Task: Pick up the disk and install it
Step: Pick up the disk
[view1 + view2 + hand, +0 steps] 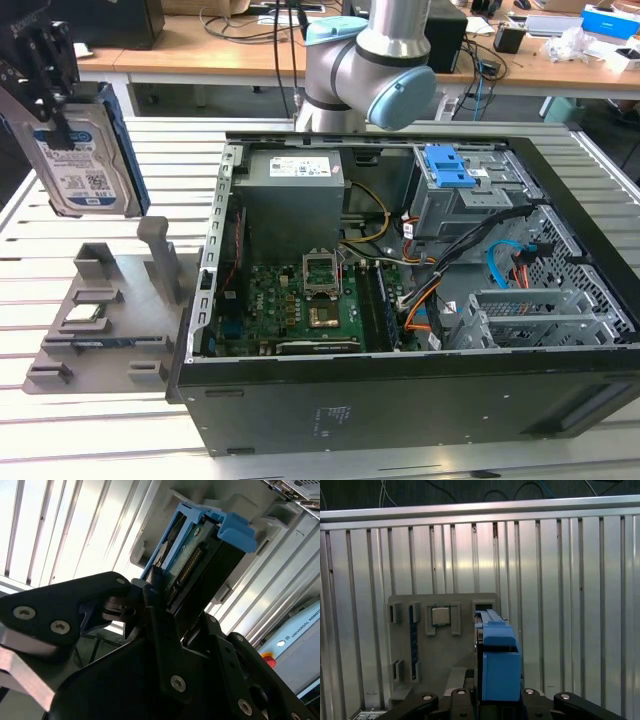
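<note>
The disk (85,165) is a silver hard drive with a white-and-blue label and blue rails. It hangs upright in the air at the exterior view's left, above the grey part holder (110,310). My gripper (58,105) is shut on its upper edge, with black fingers on both faces. In the second wrist view the disk (200,555) juts out beyond the black fingers (152,605), connector edge showing. In the first wrist view its blue rail (500,667) stands between the gripper links, over the holder (445,650).
The open computer case (400,400) lies at the exterior view's right, with a grey power-supply box (295,190), a motherboard (300,295) and a drive cage with a blue latch (450,170). A small chip (441,615) sits in the holder. The slatted metal table (120,430) lies all around.
</note>
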Controlling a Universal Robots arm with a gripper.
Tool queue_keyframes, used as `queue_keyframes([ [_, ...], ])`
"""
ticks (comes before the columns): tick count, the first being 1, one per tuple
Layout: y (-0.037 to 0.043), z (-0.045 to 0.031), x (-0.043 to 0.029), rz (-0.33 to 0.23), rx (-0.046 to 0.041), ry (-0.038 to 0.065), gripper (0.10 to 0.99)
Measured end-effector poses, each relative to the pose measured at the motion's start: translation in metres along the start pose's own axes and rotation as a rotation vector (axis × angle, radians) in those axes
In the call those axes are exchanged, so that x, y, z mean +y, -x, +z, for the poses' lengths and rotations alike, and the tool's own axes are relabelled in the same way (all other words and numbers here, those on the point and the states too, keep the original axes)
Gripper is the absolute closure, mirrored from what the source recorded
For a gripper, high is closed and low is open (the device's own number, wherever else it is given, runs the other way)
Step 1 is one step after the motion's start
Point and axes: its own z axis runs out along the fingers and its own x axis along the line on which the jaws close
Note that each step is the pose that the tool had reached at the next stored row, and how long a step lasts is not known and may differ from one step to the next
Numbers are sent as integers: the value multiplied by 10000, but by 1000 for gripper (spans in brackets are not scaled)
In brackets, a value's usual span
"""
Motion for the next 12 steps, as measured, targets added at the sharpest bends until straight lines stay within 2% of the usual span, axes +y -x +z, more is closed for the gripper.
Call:
queue_keyframes([
  [6, -2, -107, -4, 0, 0, 0, 729],
  [12, -4, -252, -10, 0, 0, -1, 729],
])
